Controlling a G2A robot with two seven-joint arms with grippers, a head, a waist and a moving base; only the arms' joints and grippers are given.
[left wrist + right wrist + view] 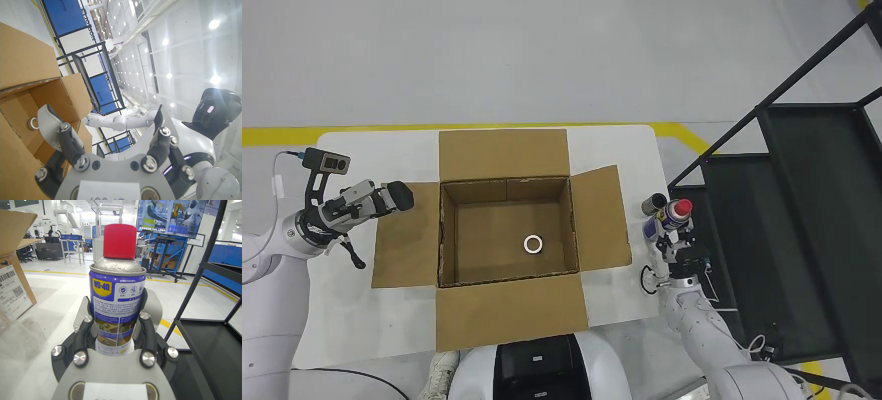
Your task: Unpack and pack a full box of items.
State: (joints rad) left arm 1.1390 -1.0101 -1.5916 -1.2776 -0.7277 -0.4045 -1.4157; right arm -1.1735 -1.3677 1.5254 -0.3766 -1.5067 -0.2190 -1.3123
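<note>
**Spray can gripped at the table's right edge, one ring lying in the box**

At the left of the top view, the left gripper (pixel 394 196) hangs beside the outer edge of the box's left flap. In the left wrist view the left gripper (pixel 103 113) has its fingers (pixel 49 121) spread wide apart with nothing between them.

The cardboard box (pixel 504 152) sits in the middle of the white table (pixel 342 330) with all four flaps folded out flat. On its floor, a little right of centre and toward the lower wall, lies a small pale ring (pixel 533 243), touching no wall. The left wrist view shows the same ring (pixel 34 123) flat on the bottom of the box (pixel 47 89), partly behind one finger.

At the table's right edge a small grey-topped cylinder (pixel 652 204) stands just beside a spray can (pixel 678 209) with a red cap. The right gripper (pixel 679 242) is clamped on that can. In the right wrist view the spray can (pixel 115 283) stands upright, and the right gripper (pixel 117 304) presses its fingers (pixel 146 321) against both sides of the lower body. Whether the can's base rests on the table cannot be told. A corner of the box (pixel 11 285) shows at that view's left edge.

A black metal rack (pixel 802 200) fills the right side of the top view, just beside the table.
</note>
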